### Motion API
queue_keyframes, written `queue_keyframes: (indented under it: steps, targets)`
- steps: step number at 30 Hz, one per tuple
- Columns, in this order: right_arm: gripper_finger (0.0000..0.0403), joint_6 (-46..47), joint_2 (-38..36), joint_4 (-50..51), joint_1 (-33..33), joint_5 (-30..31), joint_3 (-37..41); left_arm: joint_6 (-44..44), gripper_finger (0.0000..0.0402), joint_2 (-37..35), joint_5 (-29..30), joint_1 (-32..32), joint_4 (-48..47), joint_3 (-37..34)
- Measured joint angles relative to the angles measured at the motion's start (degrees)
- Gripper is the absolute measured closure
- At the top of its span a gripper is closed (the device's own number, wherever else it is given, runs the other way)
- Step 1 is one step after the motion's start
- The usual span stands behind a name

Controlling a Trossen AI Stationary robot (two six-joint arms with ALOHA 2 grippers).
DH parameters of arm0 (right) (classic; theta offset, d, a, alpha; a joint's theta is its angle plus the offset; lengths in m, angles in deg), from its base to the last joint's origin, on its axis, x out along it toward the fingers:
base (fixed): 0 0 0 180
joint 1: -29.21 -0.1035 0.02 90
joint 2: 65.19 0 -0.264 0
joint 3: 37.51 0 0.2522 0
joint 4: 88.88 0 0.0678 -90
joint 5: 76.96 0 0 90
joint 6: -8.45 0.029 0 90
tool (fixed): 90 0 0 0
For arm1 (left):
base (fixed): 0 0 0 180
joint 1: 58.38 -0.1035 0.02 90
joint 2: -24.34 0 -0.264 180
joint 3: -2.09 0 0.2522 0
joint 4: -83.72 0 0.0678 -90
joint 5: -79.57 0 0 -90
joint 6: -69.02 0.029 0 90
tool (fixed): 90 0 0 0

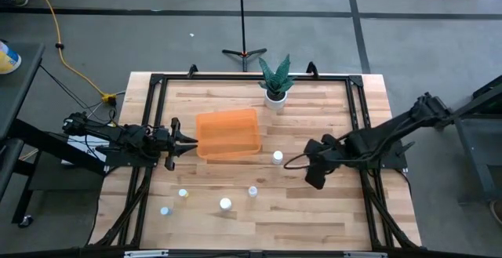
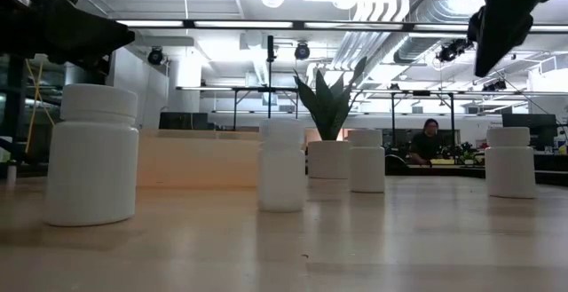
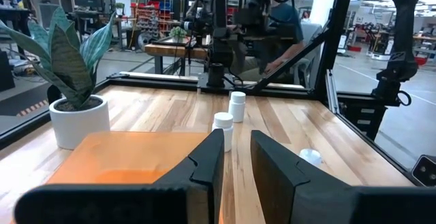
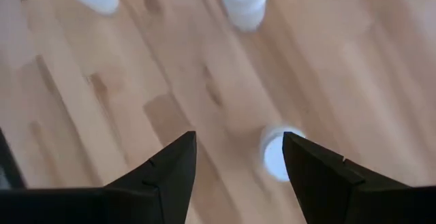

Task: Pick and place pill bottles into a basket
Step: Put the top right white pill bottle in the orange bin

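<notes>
The orange basket (image 1: 227, 133) lies on the table's far middle part; it also shows in the left wrist view (image 3: 122, 157). Several white-capped pill bottles stand on the table: one (image 1: 277, 157) right of the basket, others (image 1: 252, 190) (image 1: 225, 204) (image 1: 183, 194) toward the near edge. My left gripper (image 1: 185, 140) (image 3: 236, 161) is open and empty, level, just left of the basket's left wall. My right gripper (image 1: 314, 173) (image 4: 238, 159) is open, above the table, pointing down; a bottle's cap (image 4: 275, 154) shows below, by one finger.
A white pot with a green plant (image 1: 275, 85) stands at the far edge behind the basket. A black frame (image 1: 251, 77) runs round the table's far and side edges. Bare wood lies between the bottles and the near edge.
</notes>
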Motion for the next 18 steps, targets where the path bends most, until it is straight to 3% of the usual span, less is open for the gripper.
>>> queue_keyframes:
  steps: [5, 11, 18]
  targets:
    - [0.0194, -0.24, 3.47, 3.12, 1.01, -4.72, -1.12, 0.00, 0.0293, 0.00, -0.01, 0.00, 0.21, 0.00]
    - [0.0194, -8.50, 6.67, 4.83, 1.13, 0.03, -1.17, 0.02, 0.0293, 0.00, 0.06, 0.02, 0.42, 0.00]
    - [0.0193, -15.08, 9.65, 5.01, 0.63, 0.81, -1.17, 0.02, 0.0293, -0.02, 2.66, 0.00, 0.52, 0.00]
